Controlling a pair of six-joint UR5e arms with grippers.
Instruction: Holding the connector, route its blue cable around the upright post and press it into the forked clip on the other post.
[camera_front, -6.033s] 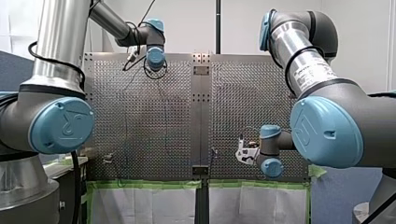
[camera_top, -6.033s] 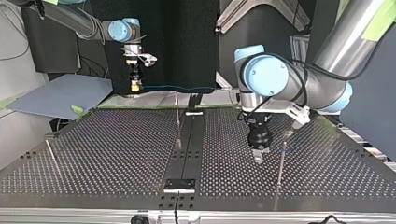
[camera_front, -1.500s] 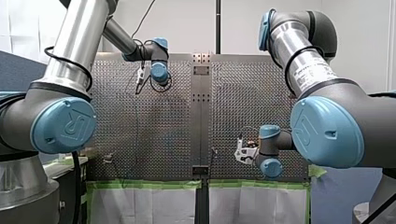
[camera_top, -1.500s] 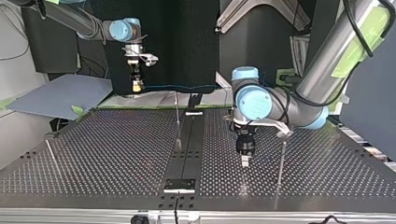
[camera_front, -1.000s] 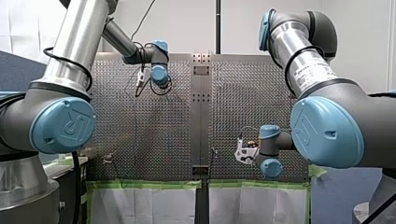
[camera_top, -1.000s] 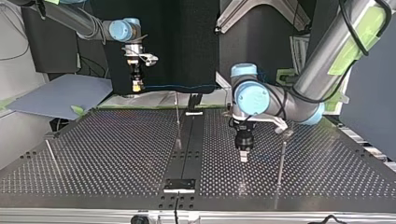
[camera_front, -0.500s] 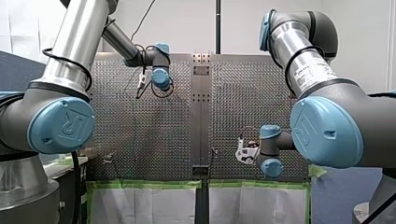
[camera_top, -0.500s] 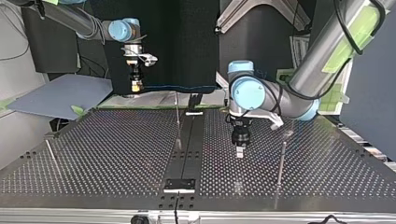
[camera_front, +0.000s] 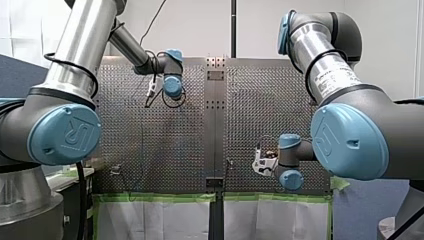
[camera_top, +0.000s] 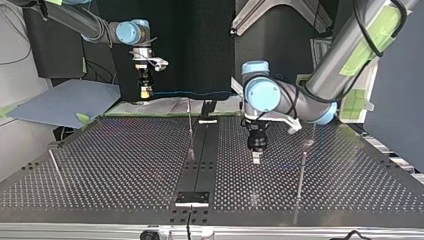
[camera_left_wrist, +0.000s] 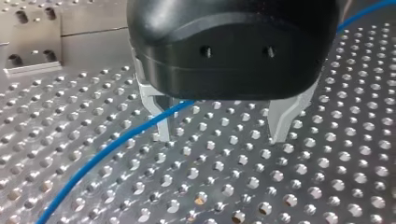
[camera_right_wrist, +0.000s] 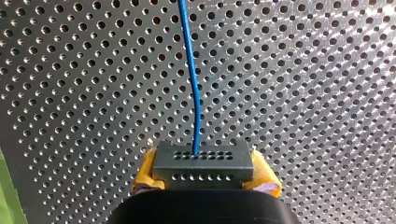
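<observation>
One step of three is in hand: connector gripped, wrap and clip not yet made.
My right gripper (camera_right_wrist: 205, 173): yellow pads (camera_right_wrist: 145, 169) clamped on the grey connector (camera_right_wrist: 203, 161). The blue cable (camera_right_wrist: 194, 93) leaves the connector's face and runs ahead over the perforated table (camera_right_wrist: 303, 93) with a slight bend. My left gripper (camera_left_wrist: 222, 133): metal fingers (camera_left_wrist: 284, 116) spread, nothing between the tips. The cable crosses one finger in the left wrist view; contact not resolvable. Further out, in the top view, I hold the connector raised at the view's left. From there the cable spans level toward the middle, near the top of the centre post (camera_top: 190, 131). The second post (camera_top: 300, 175), beside my left gripper, stands bare. Which post carries the forked clip I cannot tell. Judgement: routing round the post and the press-in both remain.
</observation>
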